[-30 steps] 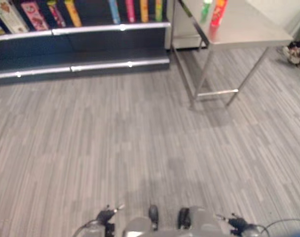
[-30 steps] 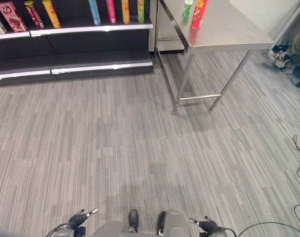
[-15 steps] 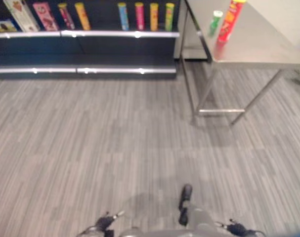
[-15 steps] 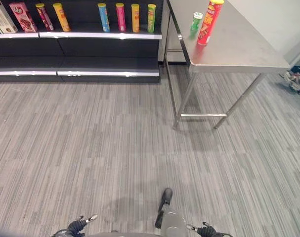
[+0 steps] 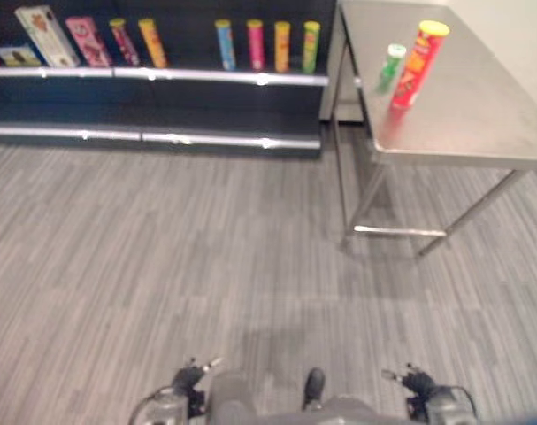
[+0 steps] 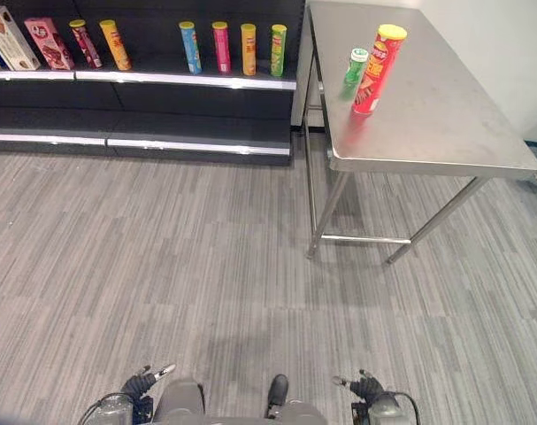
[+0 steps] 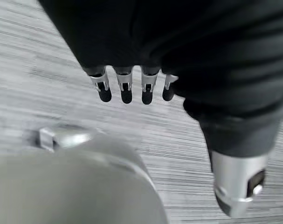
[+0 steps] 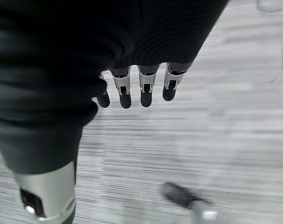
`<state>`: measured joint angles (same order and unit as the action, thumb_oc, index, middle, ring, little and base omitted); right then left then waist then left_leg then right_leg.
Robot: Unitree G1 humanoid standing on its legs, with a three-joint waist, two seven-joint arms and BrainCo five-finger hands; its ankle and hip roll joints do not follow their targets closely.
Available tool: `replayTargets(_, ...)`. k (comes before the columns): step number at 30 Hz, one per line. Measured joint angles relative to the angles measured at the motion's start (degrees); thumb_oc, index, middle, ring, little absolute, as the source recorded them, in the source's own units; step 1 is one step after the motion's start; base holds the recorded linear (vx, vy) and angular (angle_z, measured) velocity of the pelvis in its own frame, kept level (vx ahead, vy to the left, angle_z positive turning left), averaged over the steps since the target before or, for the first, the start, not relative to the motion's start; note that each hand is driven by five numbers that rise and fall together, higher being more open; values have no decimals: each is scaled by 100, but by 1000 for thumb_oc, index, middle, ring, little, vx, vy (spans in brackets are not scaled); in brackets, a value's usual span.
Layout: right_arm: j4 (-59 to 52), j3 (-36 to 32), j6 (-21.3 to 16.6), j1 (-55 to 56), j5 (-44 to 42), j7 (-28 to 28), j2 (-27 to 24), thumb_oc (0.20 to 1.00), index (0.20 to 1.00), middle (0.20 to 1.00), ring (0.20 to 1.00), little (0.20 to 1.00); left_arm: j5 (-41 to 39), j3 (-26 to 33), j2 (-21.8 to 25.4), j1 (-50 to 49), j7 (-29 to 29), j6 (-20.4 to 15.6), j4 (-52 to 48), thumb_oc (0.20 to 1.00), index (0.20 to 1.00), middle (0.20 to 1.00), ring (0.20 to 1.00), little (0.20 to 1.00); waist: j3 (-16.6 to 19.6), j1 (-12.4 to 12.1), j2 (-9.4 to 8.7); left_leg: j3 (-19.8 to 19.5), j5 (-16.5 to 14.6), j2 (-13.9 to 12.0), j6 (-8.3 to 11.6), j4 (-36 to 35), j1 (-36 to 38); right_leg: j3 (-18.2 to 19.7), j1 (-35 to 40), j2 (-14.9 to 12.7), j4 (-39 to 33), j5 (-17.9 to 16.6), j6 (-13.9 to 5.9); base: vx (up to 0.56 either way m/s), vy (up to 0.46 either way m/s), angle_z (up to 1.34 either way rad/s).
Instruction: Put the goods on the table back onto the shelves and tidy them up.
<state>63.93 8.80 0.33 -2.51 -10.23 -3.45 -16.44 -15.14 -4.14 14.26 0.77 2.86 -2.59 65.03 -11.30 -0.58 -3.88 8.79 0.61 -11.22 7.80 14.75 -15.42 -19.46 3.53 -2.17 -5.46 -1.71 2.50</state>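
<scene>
A tall red tube (image 6: 377,69) with a yellow lid stands upright on the steel table (image 6: 427,119), near its left edge. A short green can (image 6: 356,66) stands just left of it. Both my hands hang low over the grey floor, far from the table. My left hand (image 6: 145,382) is at the bottom left and my right hand (image 6: 366,387) at the bottom right. In the wrist views the left hand's fingers (image 7: 125,88) and the right hand's fingers (image 8: 146,91) are straight and hold nothing.
A dark shelf unit (image 6: 206,81) runs along the back left. Its upper shelf carries several upright tubes (image 6: 221,47) and boxes (image 6: 10,37); the lower shelf (image 6: 197,144) looks bare. Wide striped floor (image 6: 206,257) lies between me and both.
The camera has moved: shelf and table now sit lower and fuller in the picture. The tubes on the table stand as before. Both hands stay low and open.
</scene>
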Motion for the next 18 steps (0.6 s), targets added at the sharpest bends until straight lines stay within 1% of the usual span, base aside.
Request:
replayTargets(1,6,53,-3,15,4,-7,21,1000,1000,1000,1000,1000,0,-8,0,-68,16,6,12,1000,1000,1000,1000,1000,-7,5,34,-66,161,45,64,-470,-11,52,162,27,9,59,-91,482,298,-25)
replayTargets(2,76,163,-2,40,8,-14,-4,1000,1000,1000,1000,1000,-1,-43,-22,-72,23,9,28,1000,1000,1000,1000,1000,24,-4,110,-411,322,130,184,-1315,186,158,214,86,31,140,-168,364,216,-34)
replayTargets(3,132,191,7,53,12,-12,-18,1000,1000,1000,1000,1000,0,-48,-44,-53,23,-2,20,1000,1000,1000,1000,1000,-12,-87,194,-631,428,117,186,-1735,247,294,298,153,30,199,-191,382,234,-51)
replayTargets(4,206,189,8,50,15,-10,-4,1000,1000,1000,1000,1000,0,-47,-52,-15,23,4,85,1000,1000,1000,1000,1000,-19,-142,232,-847,569,178,201,-2033,242,428,335,160,27,289,-259,355,240,-67)
replayTargets(5,212,191,11,74,16,-8,-2,1000,1000,1000,1000,1000,0,-44,-55,-33,27,4,78,1000,1000,1000,1000,1000,-29,-199,296,-819,644,213,144,-1994,259,476,379,174,32,271,-300,482,397,-62)
replayTargets(6,234,188,-2,81,18,-8,-11,1000,1000,1000,1000,1000,2,-41,-65,-45,25,5,114,1000,1000,1000,1000,1000,-51,-196,315,-823,635,218,136,-2035,249,619,474,164,23,377,-370,462,423,-105)
replayTargets(7,458,182,16,121,46,-1,158,1000,1000,1000,1000,1000,5,39,35,-93,18,14,358,1000,1000,1000,1000,1000,-27,-313,133,-605,1037,465,-145,-1992,635,967,687,-141,8,600,-552,441,448,-121)
replayTargets(8,474,187,1,136,62,7,266,1000,1000,1000,1000,1000,5,28,132,-164,19,25,317,1000,1000,1000,1000,1000,12,-325,-44,-483,1038,645,-456,-1990,811,997,791,-309,41,485,-779,386,451,-103)
replayTargets(9,431,179,-1,186,68,6,331,1000,1000,1000,1000,1000,5,32,192,-47,17,14,288,1000,1000,1000,1000,1000,13,-285,-93,-424,908,829,-644,-1992,973,914,794,-533,289,340,-825,433,557,-39)
replayTargets(10,464,177,1,219,69,5,351,1000,1000,1000,1000,1000,6,25,205,8,15,-27,245,1000,1000,1000,1000,1000,24,-279,-97,-367,783,887,-756,-1991,1079,972,725,-613,532,307,-831,460,688,-42)
replayTargets(11,514,172,10,142,73,19,363,1000,1000,1000,1000,1000,7,24,199,-4,9,-33,273,1000,1000,1000,1000,1000,6,-374,52,-154,638,842,-892,-1992,1243,1139,409,-653,1271,319,-850,269,462,-49)
replayTargets(12,516,176,15,134,73,21,359,1000,1000,1000,1000,1000,6,23,199,-19,7,-26,273,1000,1000,1000,1000,1000,14,-384,93,-128,612,836,-916,-1992,1273,1167,329,-649,1445,310,-864,184,374,-56)
replayTargets(13,464,178,7,127,72,33,331,1000,1000,1000,1000,1000,6,-5,208,-46,3,18,355,1000,1000,1000,1000,1000,13,-311,233,-64,539,850,-1004,-1990,1382,1245,-143,-779,2550,445,-983,117,261,-4)
replayTargets(14,420,190,11,187,73,44,350,1000,1000,1000,1000,1000,7,-29,277,-43,7,15,353,1000,1000,1000,1000,1000,40,-249,223,-76,431,976,-1089,-1987,1458,1275,-402,-880,3079,443,-1119,177,390,7)
replayTargets(15,420,182,35,209,72,52,387,1000,1000,1000,1000,1000,9,-43,357,-41,5,3,305,1000,1000,1000,1000,1000,23,-285,181,-45,351,1122,-1217,-1991,1530,1209,-813,-1136,3865,246,-1218,264,439,16)
replayTargets(16,394,164,33,207,70,56,378,1000,1000,1000,1000,1000,6,-52,373,-50,16,18,291,1000,1000,1000,1000,1000,27,-275,137,4,418,1164,-1332,-1978,1575,1158,-939,-1284,4253,212,-1241,315,374,-3)
replayTargets(17,384,154,33,212,75,56,362,1000,1000,1000,1000,1000,5,-44,394,-46,19,33,299,1000,1000,1000,1000,1000,11,-269,159,-43,282,1208,-1504,-1977,1671,1078,-1084,-1358,4461,251,-1289,358,272,-5)
replayTargets(18,381,139,30,206,100,52,343,1000,1000,1000,1000,1000,6,-47,395,-85,19,33,305,1000,1000,1000,1000,1000,12,-270,193,-50,230,1212,-1536,-1978,1777,931,-1114,-1369,4526,372,-1318,199,84,0)
